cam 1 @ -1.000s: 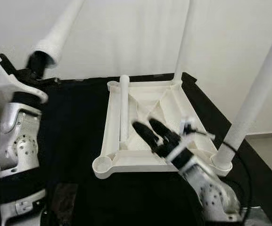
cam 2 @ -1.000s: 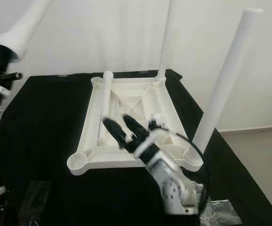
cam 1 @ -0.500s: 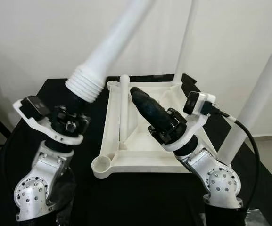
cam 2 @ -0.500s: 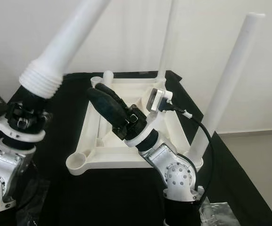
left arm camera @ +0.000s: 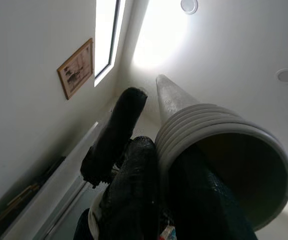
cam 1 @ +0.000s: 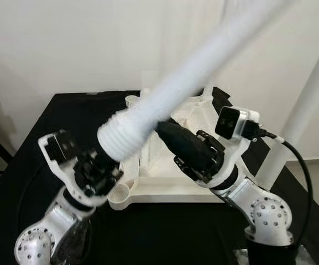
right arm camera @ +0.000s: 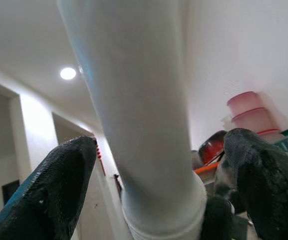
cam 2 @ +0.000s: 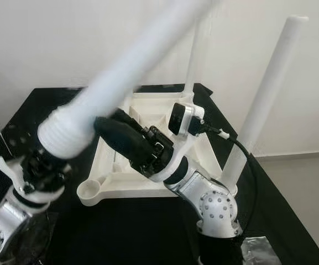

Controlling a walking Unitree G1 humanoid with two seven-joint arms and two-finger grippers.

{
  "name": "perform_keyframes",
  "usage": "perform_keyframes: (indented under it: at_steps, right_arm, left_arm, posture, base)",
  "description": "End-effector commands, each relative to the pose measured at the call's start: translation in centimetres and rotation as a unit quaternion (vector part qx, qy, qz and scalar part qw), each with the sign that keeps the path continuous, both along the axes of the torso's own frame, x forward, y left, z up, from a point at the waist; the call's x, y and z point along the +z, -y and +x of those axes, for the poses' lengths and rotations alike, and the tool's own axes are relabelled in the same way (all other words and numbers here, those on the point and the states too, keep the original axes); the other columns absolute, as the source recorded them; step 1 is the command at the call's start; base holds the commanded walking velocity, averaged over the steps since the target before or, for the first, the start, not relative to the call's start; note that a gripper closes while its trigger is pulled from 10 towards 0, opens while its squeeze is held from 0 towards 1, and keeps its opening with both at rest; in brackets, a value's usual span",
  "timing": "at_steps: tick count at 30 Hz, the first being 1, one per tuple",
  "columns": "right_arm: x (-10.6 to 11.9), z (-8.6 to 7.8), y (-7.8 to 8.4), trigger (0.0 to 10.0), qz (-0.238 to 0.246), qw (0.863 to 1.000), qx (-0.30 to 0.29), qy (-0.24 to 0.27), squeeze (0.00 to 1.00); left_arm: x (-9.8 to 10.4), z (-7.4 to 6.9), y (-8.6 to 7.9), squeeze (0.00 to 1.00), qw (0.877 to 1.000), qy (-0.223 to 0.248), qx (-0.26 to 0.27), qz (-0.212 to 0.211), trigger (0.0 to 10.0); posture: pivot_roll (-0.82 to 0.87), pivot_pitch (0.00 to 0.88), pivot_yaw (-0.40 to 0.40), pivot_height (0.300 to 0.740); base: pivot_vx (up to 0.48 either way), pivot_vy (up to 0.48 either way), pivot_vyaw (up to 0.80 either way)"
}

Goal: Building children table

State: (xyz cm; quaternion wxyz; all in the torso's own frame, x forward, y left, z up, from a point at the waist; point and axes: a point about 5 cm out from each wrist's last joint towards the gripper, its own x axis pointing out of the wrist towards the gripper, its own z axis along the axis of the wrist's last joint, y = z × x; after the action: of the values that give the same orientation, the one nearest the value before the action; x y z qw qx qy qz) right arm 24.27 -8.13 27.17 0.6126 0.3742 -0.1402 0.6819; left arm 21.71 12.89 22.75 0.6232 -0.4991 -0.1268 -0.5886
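Left gripper (cam 1: pixel 101 165): fingers clamp threaded end of loose table leg (cam 1: pixel 165 96)
Right gripper (right arm camera: pixel 153 165): fingers spread, leg shaft between them
Tabletop frame (cam 1: pixel 127 138): upturned, beyond both fingertips
Risk: leg swings, may strike standing leg (cam 2: pixel 264 94)

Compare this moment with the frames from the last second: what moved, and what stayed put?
The left gripper, shut on the loose white leg, swung it in from the robot's left until it slants over the upturned table frame, threaded end low. The right gripper rose off the frame, and its open fingers now straddle that leg. The frame, its two standing legs and the leg lying in it stayed put.
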Motion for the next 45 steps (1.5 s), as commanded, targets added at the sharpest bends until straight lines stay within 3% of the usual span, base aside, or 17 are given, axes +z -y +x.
perform_keyframes:
  at_steps: [1, 10, 19, 20, 21, 22, 41, 42, 44, 45]
  right_arm:
    - [0.4, -0.3, -0.2, 10.0, -0.002, 1.0, 0.022, 0.016, 0.0]
    - [0.7, -0.1, -0.1, 10.0, -0.007, 0.999, 0.023, 0.028, 0.0]
    - [0.8, 0.2, -0.9, 10.0, -0.005, 0.999, 0.025, 0.035, 0.0]
    - [0.9, 0.3, -1.1, 6.4, -0.002, 0.999, 0.027, 0.036, 0.0]
    - [0.9, 0.3, -1.1, 6.4, -0.002, 0.999, 0.027, 0.036, 0.0]
    - [1.0, 0.5, -1.5, 0.0, 0.001, 0.999, 0.03, 0.038, 0.0]
    - [2.0, 1.2, -1.6, 0.0, 0.035, 0.998, 0.025, 0.047, 0.0]
    - [2.0, 1.2, -1.6, 0.0, 0.037, 0.998, 0.025, 0.049, 0.0]
    - [2.1, 1.2, -1.6, 0.0, 0.037, 0.998, 0.024, 0.049, 0.0]
    - [2.1, 1.2, -1.6, 0.0, 0.038, 0.998, 0.023, 0.05, 0.0]
  left_arm:
    - [-0.4, -0.3, 0.0, 0.0, 1.0, 0.001, -0.015, 0.012, 10.0]
    - [-1.6, -0.8, 0.3, 0.0, 0.999, -0.021, -0.033, 0.028, 10.0]
    - [-2.1, -0.9, 2.6, 0.0, 0.997, -0.034, -0.059, 0.033, 10.0]
    - [-2.0, -0.9, 3.0, 0.0, 0.997, -0.032, -0.063, 0.031, 10.0]
    - [-2.0, -0.9, 3.0, 0.0, 0.997, -0.032, -0.063, 0.031, 10.0]
    - [-1.7, -0.8, 3.5, 0.0, 0.997, -0.03, -0.065, 0.024, 10.0]
    - [-1.9, -1.1, 3.9, 0.0, 0.996, -0.03, -0.078, 0.024, 10.0]
    - [-2.1, -1.1, 3.8, 0.45, 0.996, -0.03, -0.076, 0.029, 10.0]
    - [-2.1, -1.1, 3.8, 0.45, 0.996, -0.031, -0.074, 0.033, 10.0]
    - [-2.2, -1.1, 3.7, 1.0, 0.996, -0.032, -0.074, 0.034, 10.0]
  posture:
    - [0.0, 0.0, -0.021, 0.74]
    - [0.0, 0.0, -0.019, 0.74]
    - [0.0, 0.0, -0.016, 0.74]
    - [0.01, 0.0, -0.019, 0.74]
    - [0.01, 0.0, -0.019, 0.74]
    - [0.01, 0.0, -0.02, 0.74]
    - [0.01, 0.0, -0.011, 0.74]
    - [0.01, 0.0, -0.011, 0.74]
    - [0.01, 0.0, -0.011, 0.74]
    - [0.01, 0.0, -0.011, 0.74]
  base:
    - [0.0, 0.0, 0.0]
    - [0.0, 0.0, 0.0]
    - [0.0, 0.0, 0.0]
    - [0.0, 0.0, 0.0]
    - [0.0, 0.0, 0.0]
    - [0.0, 0.0, 0.0]
    - [0.0, 0.0, 0.0]
    - [0.0, 0.0, 0.0]
    - [0.0, 0.0, 0.0]
    - [0.0, 0.0, 0.0]
